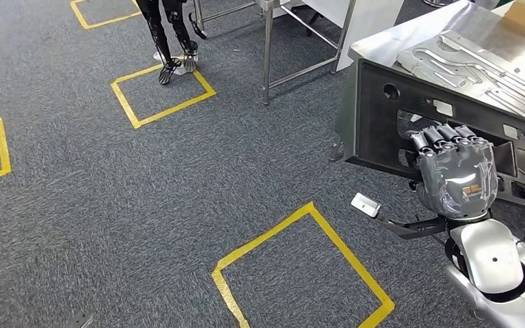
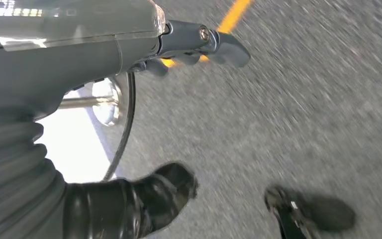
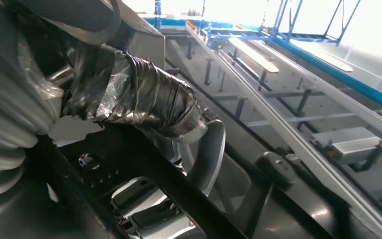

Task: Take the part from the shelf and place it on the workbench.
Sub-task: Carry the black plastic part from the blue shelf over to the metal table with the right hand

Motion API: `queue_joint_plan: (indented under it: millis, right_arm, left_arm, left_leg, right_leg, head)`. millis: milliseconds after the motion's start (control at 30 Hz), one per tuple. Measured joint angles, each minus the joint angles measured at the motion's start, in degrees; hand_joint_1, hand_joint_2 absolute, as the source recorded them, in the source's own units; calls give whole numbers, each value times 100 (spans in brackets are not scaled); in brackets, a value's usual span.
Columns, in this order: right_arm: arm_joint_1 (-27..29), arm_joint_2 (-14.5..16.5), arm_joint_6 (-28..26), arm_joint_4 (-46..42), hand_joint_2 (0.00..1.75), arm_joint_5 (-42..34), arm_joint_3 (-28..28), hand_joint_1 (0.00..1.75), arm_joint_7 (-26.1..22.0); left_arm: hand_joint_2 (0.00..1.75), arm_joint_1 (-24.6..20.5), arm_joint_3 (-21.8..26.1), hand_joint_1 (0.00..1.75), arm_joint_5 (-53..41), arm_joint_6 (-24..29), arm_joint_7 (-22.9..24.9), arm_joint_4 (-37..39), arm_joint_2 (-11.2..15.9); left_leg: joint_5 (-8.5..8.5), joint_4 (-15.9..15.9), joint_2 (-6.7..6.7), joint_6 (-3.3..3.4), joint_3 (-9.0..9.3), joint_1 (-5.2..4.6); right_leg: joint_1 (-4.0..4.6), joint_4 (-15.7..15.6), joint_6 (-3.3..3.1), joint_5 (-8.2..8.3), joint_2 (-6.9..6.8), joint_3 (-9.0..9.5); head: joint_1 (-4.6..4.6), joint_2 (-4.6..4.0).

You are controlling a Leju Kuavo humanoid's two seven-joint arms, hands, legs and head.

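Nearest, the right hand (image 1: 456, 171) grips the part (image 1: 383, 130), a dark flat panel pierced with cut-outs, its fingers hooked over the edge of 1 opening. The right wrist view shows the taped thumb (image 3: 144, 102) pressed against the panel's dark frame. The part is held upright in the air at the robot's right, just in front of the steel workbench (image 1: 410, 37), not yet resting on it. Another shaped metal piece (image 1: 472, 65) lies on the bench. The panel looks stiff, broad and fairly heavy, likely to swing; holding by an opening's rim seems sound. The left hand (image 2: 199, 47) hangs over grey carpet (image 1: 109, 205), fingers apart, holding nothing.
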Motion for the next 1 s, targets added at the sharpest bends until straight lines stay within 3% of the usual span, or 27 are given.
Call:
queue_joint_plan:
  millis: [33,100,167,233,267,300,333,400,467,533,567,633,700,733,767,800,833,900,933,1000]
  right_arm:
    - [-5,11,0,30,175,-1,-11,175,-4]
    - [-32,28,0,89,175,-2,-31,175,-6]
    - [-87,64,2,145,175,-1,-38,175,-12]
    - [-127,120,10,210,175,1,-23,175,-26]
    - [-142,148,15,247,175,1,-8,175,-33]
    - [-163,173,19,283,175,1,12,175,-37]
    - [-194,194,21,314,175,1,30,175,-38]
    - [-293,231,22,368,175,1,66,175,-35]
    - [-389,265,24,415,175,1,101,175,-28]
    - [-435,284,26,460,175,1,122,175,-21]
    - [-447,290,26,479,175,0,125,175,-16]
    - [-501,315,26,513,175,-1,136,175,-8]
    - [-553,360,27,543,175,1,165,175,-2]
    - [-562,381,28,559,175,2,187,175,-2]
    - [-564,400,29,577,175,3,209,175,-1]
    - [-567,417,32,596,175,2,230,175,-1]
    - [-577,435,36,615,175,2,246,175,-1]
    - [-617,470,47,644,175,1,265,175,-1]
    - [-653,492,56,658,175,2,277,175,-1]
    - [-712,527,79,684,175,3,310,175,1]
  left_arm:
    - [175,-4,-2,0,6,9,-3,0,13]
    - [175,-7,-6,0,18,16,-13,0,30]
    - [175,-1,-13,0,33,16,-29,3,39]
    - [175,8,-17,0,44,16,-41,11,44]
    - [175,6,-19,0,57,15,-44,16,44]
    - [175,-2,-20,0,73,15,-43,20,45]
    - [175,-12,-21,0,90,14,-42,23,45]
    - [175,-28,-22,0,124,10,-36,26,45]
    - [175,-38,-22,0,143,3,-28,30,48]
    - [175,-56,-22,0,148,-3,-24,33,48]
    - [175,-70,-22,0,149,-5,-24,34,49]
    - [175,-86,-25,0,156,-8,-25,36,55]
    - [175,-74,-26,0,162,-9,-25,39,61]
    - [175,-62,-26,0,162,-9,-24,42,63]
    - [175,-52,-26,0,166,-9,-24,45,63]
    - [175,-43,-26,0,170,-9,-24,48,63]
    - [175,-38,-26,0,179,-9,-25,49,64]
    - [175,-33,-27,0,199,-9,-26,54,66]
    - [175,-28,-27,0,210,-9,-27,59,66]
    - [175,-28,-28,0,221,-9,-33,71,65]
  left_leg:
    - [21,-20,61,36,13,6]
    - [66,-87,185,126,42,13]
    - [82,-121,311,194,53,-4]
    - [65,-115,433,219,49,-25]
    - [50,-110,496,220,53,-31]
    - [30,-103,555,214,63,-34]
    - [4,-94,615,202,82,-36]
    - [-60,-75,729,160,130,-52]
    - [-108,-73,833,106,167,-74]
    - [-145,-101,940,50,209,-85]
    - [-186,-77,911,24,226,-78]
    - [-380,263,674,-12,91,-60]
    - [-673,1022,412,-30,-329,-37]
    - [-755,1375,371,-41,-564,-33]
    - [-734,1578,357,-52,-738,-24]
    - [-586,1556,352,-63,-807,-13]
    - [-332,1308,333,-71,-764,3]
    - [137,586,138,-89,-522,44]
    - [224,316,23,-82,-407,60]
    - [167,135,-79,-30,-309,49]
  right_leg:
    - [-13,-6,37,11,39,-17]
    - [-10,136,89,-79,-118,-98]
    - [-7,714,122,-386,-417,-380]
    - [-26,1415,148,-647,-540,-729]
    - [-34,1554,155,-642,-559,-801]
    - [-39,1461,155,-530,-579,-754]
    - [-39,1149,146,-342,-617,-590]
    - [10,376,94,-70,-819,-177]
    - [79,29,24,-41,-927,3]
    - [95,-3,-32,-54,-813,23]
    - [81,-39,-59,-56,-754,55]
    - [42,-114,-123,-58,-648,137]
    - [28,-132,-170,-86,-539,182]
    - [28,-130,-177,-106,-470,201]
    - [27,-126,-174,-132,-398,228]
    - [24,-118,-162,-164,-322,263]
    - [16,-103,-142,-205,-246,308]
    - [-2,-53,-80,-306,-109,378]
    - [-8,-24,-44,-345,-44,378]
    - [-27,1,33,-360,75,345]
  head:
    - [-1,1]
    - [3,1]
    - [6,0]
    - [6,0]
    - [6,0]
    - [6,0]
    - [7,1]
    - [6,1]
    - [5,0]
    - [3,1]
    - [3,1]
    - [1,1]
    - [-1,1]
    - [0,0]
    - [-1,0]
    - [-1,0]
    - [-1,0]
    - [1,0]
    - [1,1]
    - [1,1]
